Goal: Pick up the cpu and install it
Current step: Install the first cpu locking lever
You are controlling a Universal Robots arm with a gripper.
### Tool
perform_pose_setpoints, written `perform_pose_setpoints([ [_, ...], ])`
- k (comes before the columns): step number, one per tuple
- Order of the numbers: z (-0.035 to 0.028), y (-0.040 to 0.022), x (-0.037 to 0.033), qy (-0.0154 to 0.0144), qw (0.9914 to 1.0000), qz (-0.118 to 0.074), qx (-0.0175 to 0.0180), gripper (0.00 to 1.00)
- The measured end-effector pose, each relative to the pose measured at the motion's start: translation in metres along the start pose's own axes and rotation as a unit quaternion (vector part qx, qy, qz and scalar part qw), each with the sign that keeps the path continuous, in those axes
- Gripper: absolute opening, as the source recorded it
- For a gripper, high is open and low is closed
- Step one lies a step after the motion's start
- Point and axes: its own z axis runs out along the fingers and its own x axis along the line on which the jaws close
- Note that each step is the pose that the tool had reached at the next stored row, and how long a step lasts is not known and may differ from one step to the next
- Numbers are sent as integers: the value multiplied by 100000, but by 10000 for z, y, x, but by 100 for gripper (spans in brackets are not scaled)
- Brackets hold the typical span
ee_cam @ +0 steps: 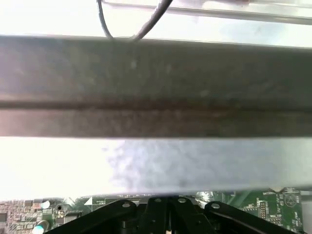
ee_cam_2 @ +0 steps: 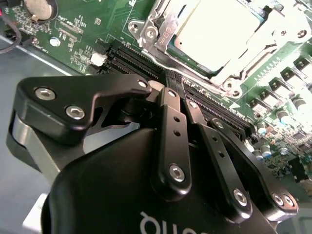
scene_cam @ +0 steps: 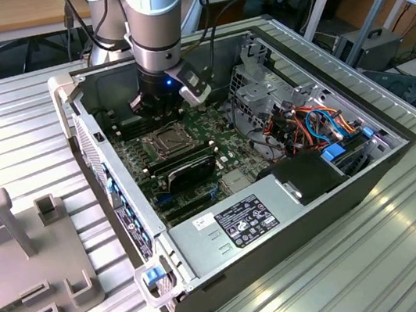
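The cpu (ee_cam_2: 214, 29) lies flat in its socket on the green motherboard (scene_cam: 223, 150), its pale silver top facing up inside the metal frame; in the exterior view the cpu (scene_cam: 167, 139) is a small square just in front of the arm. My gripper (scene_cam: 159, 107) hangs low inside the open computer case, over the memory slots just behind the socket. In the second wrist view the gripper (ee_cam_2: 179, 93) has its two black fingers drawn together with nothing between them, a short way off the socket's edge. The gripper (ee_cam: 169, 204) points down beside the case's dark wall (ee_cam: 156, 78).
A black graphics card (scene_cam: 188, 169) lies just in front of the socket. Coloured cables (scene_cam: 307, 128) and drive bays fill the case toward the exterior view's right. The power supply (scene_cam: 242, 222) sits at the near side. A grey fixture plate (scene_cam: 27, 264) rests on the ribbed table at the exterior view's left.
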Motion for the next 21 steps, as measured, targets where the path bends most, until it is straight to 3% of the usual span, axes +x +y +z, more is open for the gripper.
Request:
perform_pose_setpoints([
  [3, -109, 17, -14, -13, 100000, -9, -7, 11],
  [7, -125, 19, -7, -26, 100000, -17, 0, 11],
  [11, -144, 22, 146, -402, 99999, -64, 4, 11],
  [14, -164, 25, 175, -594, 99998, -87, 16, 11],
  [16, -221, 34, 169, -855, 99996, -126, 5, 11],
  [18, -238, 35, 174, -1126, 99994, -173, 20, 11],
  [21, -245, 36, 218, -1820, 99983, -266, -6, 11],
])
